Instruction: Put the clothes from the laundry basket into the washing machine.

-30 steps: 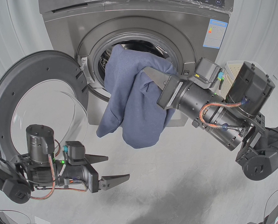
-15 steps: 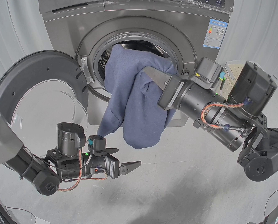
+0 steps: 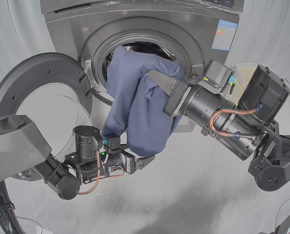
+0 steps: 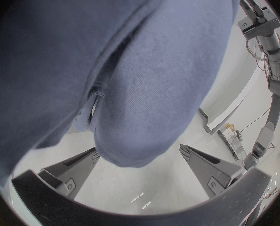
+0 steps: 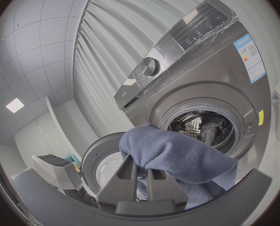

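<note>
Blue fleecy cloth hangs in front of the washing machine [image 3: 70,26]; a sweatshirt [image 3: 135,108], I'd say, bunched over the right gripper [image 3: 158,78], whose fingers are pressed together on a fold near its top. Its upper edge sits at the mouth of the drum [image 5: 193,123], not yet inside; the rest droops past the lip of the opening. Its long axis runs nearly straight up and down; top toward the drum, loose lower end toward the floor.

The left gripper [image 4: 136,148] sits just under that lower end, fingers spread wide and holding nothing; the hem seems to dip between them. To my eye the risk is the tail; pushed in from the top alone, the hanging half may drag on the door seal or stay draped outside; should the left fingers close too low, they'd catch only air. The door [image 3: 37,78] stands open on the left; the white laundry basket [image 3: 244,72] sits behind the right arm.
</note>
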Robot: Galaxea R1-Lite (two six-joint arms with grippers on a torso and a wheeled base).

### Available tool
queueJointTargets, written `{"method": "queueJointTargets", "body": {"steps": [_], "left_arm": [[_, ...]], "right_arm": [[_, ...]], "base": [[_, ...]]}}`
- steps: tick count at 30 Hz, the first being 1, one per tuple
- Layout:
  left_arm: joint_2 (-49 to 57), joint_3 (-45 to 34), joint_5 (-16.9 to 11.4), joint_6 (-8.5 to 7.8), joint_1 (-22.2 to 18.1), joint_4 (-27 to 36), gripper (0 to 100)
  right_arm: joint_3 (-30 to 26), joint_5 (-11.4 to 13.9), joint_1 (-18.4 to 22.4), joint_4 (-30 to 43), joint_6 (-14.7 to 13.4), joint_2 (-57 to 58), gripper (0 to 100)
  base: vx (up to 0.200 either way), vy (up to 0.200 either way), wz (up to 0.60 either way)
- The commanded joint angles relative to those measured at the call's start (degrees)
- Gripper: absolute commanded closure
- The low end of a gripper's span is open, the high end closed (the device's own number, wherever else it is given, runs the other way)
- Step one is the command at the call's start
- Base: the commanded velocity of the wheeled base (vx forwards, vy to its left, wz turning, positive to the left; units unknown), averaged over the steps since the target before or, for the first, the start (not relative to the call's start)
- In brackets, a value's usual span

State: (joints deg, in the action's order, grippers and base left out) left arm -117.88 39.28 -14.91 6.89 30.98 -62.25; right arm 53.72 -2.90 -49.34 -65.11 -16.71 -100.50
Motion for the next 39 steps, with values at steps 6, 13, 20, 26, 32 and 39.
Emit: {"method": "queueJointTargets", "body": {"steps": [6, 13, 20, 26, 32, 39], "left_arm": [[-2.5, 2.1, 0.1, 0.06, 0.3, -2.0, 0], [-1.2, 0.9, 1.6, 0.93, 1.0, -6.9, 100], [4.1, -5.4, 1.6, 0.93, 2.8, -10.3, 100], [14.3, -12.5, 1.7, 0.85, 7.4, -10.5, 100], [22.1, -13.8, 2.3, 0.93, 10.4, -9.8, 100], [25.0, -9.0, 2.8, 1.02, 9.7, -6.0, 100]], "right_arm": [[-0.5, 0.0, 0.0, 0.0, 0.0, 0.1, 100], [-0.8, -0.1, 0.1, 0.0, 0.0, 0.1, 100], [-2.0, -0.1, 1.3, 0.1, 0.8, -0.1, 100], [-4.4, -0.1, 2.5, 0.1, 1.1, -0.2, 100], [-10.6, 0.4, 1.8, 0.1, 2.3, 0.1, 0], [-16.6, 1.5, 1.3, 0.0, 4.1, 1.6, 0]], "base": [[0.0, 0.0, 0.0], [0.0, 0.0, 0.0], [0.0, 0.0, 0.0], [0.0, 0.0, 0.0], [0.0, 0.0, 0.0], [0.0, 0.0, 0.0]]}}
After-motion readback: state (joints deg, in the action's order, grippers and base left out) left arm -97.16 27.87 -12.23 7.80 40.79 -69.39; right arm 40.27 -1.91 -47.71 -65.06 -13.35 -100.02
